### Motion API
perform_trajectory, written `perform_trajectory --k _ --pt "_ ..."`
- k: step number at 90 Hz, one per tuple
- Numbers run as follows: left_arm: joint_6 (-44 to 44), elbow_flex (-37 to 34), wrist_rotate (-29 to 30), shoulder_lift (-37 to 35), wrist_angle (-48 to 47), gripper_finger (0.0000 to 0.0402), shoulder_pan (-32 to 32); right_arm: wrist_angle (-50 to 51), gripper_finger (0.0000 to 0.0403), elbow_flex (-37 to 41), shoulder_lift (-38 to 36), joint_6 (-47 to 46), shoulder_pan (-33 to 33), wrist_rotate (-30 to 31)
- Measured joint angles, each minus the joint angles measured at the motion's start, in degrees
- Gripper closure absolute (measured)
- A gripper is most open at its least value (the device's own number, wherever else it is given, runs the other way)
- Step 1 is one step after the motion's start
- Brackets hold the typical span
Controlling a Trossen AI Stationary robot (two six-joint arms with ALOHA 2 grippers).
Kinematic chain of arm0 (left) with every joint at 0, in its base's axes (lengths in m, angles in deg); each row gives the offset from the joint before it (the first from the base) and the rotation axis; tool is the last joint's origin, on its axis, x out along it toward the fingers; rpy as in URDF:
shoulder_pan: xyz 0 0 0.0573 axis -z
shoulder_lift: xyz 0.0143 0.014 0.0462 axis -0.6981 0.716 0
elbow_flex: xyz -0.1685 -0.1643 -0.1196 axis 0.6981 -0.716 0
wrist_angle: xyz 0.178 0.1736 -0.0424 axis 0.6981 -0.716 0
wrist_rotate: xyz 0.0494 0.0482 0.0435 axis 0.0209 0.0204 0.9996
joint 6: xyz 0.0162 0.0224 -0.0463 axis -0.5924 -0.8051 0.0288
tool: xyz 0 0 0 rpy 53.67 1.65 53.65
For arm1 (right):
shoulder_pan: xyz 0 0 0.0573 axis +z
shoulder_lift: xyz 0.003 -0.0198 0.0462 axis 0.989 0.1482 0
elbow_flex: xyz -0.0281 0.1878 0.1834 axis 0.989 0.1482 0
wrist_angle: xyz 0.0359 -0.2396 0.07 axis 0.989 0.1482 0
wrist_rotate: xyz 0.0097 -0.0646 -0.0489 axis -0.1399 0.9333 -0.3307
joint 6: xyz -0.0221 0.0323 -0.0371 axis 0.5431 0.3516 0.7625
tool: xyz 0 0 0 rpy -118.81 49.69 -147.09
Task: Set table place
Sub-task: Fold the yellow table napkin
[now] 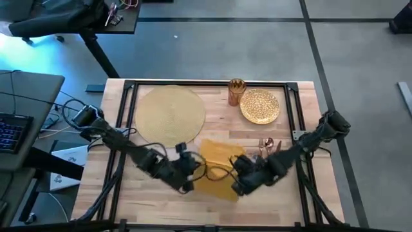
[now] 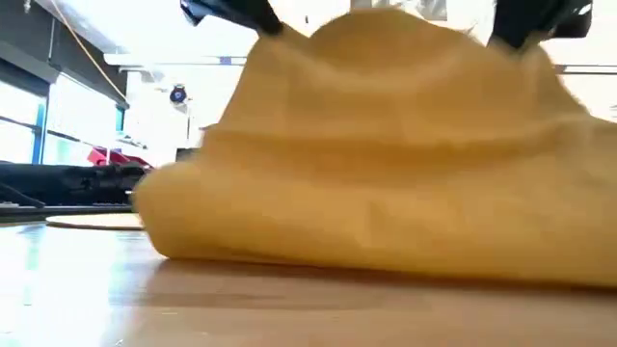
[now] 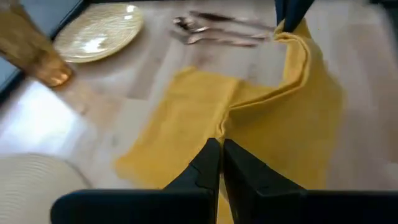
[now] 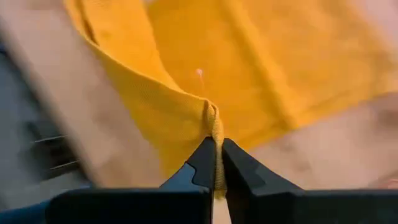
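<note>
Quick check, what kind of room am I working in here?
Probably a lab or office workspace, not a dining room: grey floor, a desk with a keyboard and loose cables beside the wooden table.

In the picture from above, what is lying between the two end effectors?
The mustard-yellow napkin lies between the left end effector and the right end effector. Each one pinches an edge of it, as both wrist views show.
</note>
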Motion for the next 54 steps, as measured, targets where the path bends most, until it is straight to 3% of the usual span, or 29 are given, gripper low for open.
perform_trajectory --k 31,54 --pt "-6.48 -0.04 -5.38 1.58 -3.20 0.0401 -9.85 -1.76 0.0403 3.87 0.35 15.64 -10.23 1.48" --pt "-6.57 -2.55 -8.00 1.58 -1.40 0.0401 -13.27 -2.69 0.0403 9.13 0.13 16.20 -14.44 -1.59"
